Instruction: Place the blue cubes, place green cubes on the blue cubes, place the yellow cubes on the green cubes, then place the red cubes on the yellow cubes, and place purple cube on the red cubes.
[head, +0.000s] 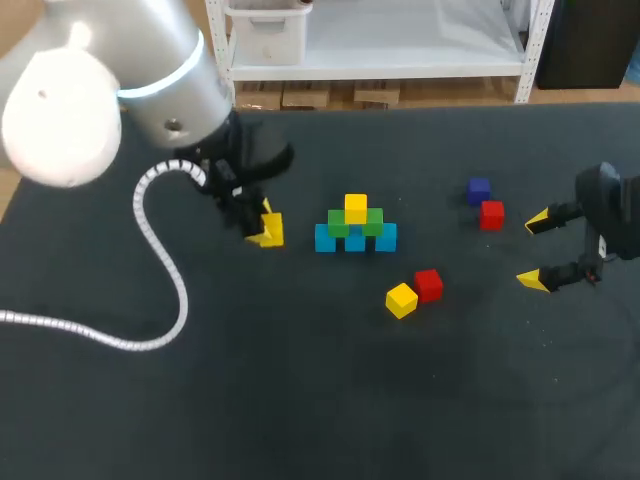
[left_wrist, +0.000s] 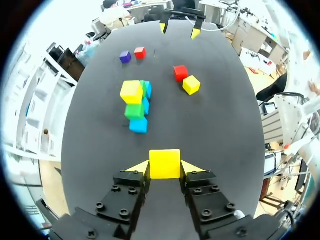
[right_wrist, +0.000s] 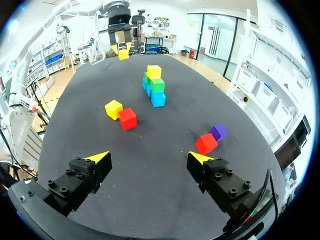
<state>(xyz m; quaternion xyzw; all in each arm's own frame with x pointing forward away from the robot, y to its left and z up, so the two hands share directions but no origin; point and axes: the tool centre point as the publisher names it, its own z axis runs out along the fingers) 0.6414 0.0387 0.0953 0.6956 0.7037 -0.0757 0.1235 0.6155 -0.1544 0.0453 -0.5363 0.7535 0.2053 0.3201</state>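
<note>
— What do your left fingers (left_wrist: 137, 167) hold?
— They grip a yellow cube (left_wrist: 165, 163), left of the stack (head: 355, 228) at the middle of the worktop (head: 300, 400).
— And your right fingers (right_wrist: 99, 158)?
— Spread open near the right edge, by a red cube (head: 491, 214) and a purple cube (head: 479, 189).

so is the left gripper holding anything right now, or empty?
Holding. The left gripper is shut on a yellow cube; the left wrist view shows it pressed against the cube's two opposite sides.
</note>
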